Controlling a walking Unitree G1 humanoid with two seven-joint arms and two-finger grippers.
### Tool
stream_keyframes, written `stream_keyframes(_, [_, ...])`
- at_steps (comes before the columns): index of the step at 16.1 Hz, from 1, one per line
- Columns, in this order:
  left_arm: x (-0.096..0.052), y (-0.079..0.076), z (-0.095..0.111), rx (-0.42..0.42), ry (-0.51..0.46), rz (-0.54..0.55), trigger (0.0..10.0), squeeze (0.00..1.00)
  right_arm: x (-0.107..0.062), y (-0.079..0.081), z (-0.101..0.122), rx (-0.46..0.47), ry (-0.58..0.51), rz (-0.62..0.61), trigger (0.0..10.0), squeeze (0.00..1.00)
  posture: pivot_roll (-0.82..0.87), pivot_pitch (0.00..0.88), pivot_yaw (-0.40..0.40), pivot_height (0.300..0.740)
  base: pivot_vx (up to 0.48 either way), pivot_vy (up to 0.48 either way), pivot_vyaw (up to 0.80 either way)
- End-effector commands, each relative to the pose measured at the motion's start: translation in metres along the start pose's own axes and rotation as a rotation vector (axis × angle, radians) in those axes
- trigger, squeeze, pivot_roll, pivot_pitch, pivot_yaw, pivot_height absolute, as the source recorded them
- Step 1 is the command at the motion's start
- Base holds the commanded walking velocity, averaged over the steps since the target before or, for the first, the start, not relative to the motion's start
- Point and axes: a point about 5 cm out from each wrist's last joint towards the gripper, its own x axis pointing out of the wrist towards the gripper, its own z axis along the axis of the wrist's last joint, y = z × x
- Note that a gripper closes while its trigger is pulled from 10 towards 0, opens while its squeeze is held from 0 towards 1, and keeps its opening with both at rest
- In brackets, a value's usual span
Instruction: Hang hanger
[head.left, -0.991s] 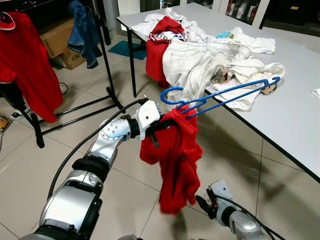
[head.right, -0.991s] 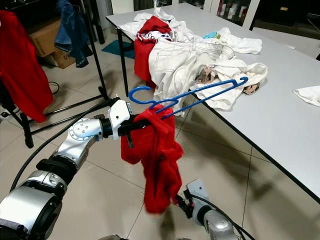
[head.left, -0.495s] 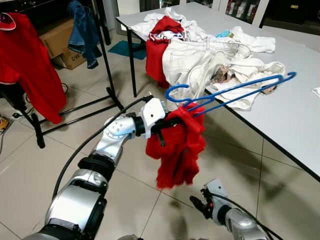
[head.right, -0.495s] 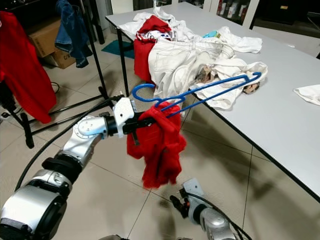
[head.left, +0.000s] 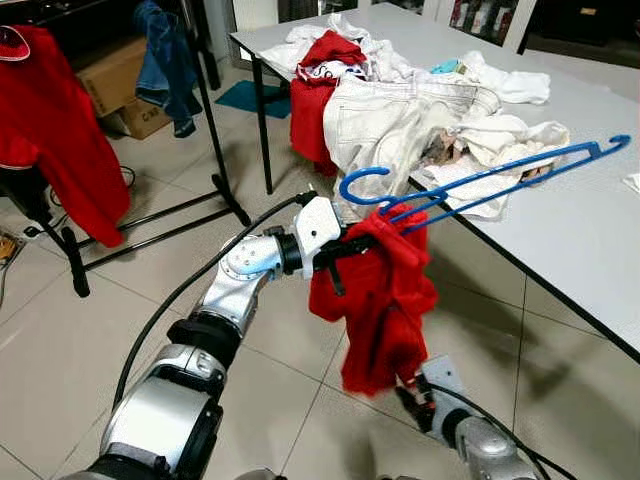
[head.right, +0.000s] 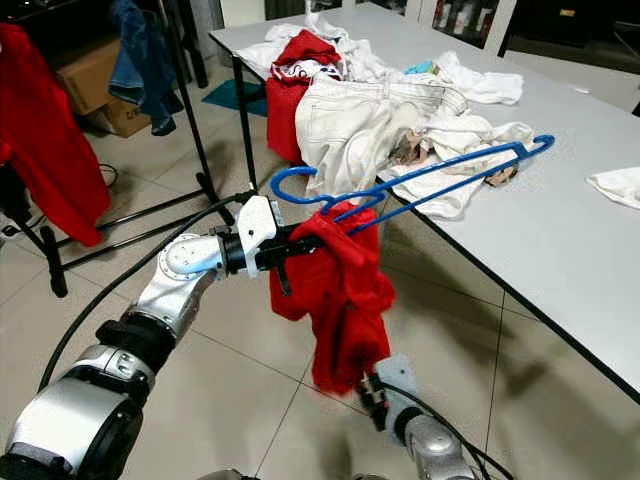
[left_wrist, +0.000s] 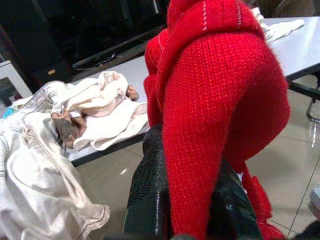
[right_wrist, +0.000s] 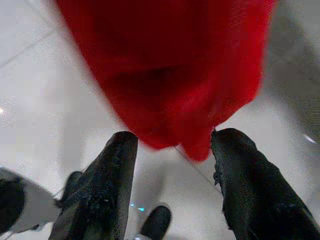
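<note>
Left eye view: your left gripper (head.left: 352, 243) holds a red knit sweater (head.left: 385, 300) on a blue hanger (head.left: 470, 186) out in the air beside the bench (head.left: 560, 240).
Left fingers (left_wrist: 150, 195) are clamped on the sweater; hanger tilts up over the bench's clothes pile (head.left: 420, 110). Your right gripper (right_wrist: 172, 150) sits low under the sweater's hem, fingers (right_wrist: 107, 185) apart, over the tiled floor (head.left: 60, 330).
</note>
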Motion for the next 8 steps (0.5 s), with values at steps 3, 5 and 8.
stream_keyframes(3, [0.001, 0.003, 0.010, 0.030, -0.036, -0.003, 10.0, 0.00, 0.001, -0.013, 0.008, 0.041, -0.018, -0.081, 10.0, 0.03, -0.11, 0.000, 0.045, 0.740, 0.000, 0.000, 0.00])
stream_keyframes(5, [0.003, 0.001, 0.013, 0.034, -0.049, -0.012, 10.0, 0.00, 0.002, -0.014, 0.011, 0.095, -0.033, -0.088, 10.0, 0.04, -0.10, 0.000, 0.045, 0.740, 0.000, 0.000, 0.00])
stream_keyframes(8, [0.009, -0.004, 0.016, 0.033, -0.075, -0.033, 10.0, 0.00, 0.008, 0.002, 0.017, 0.217, -0.065, 0.025, 10.0, 0.05, -0.11, 0.000, 0.048, 0.740, 0.000, 0.000, 0.00])
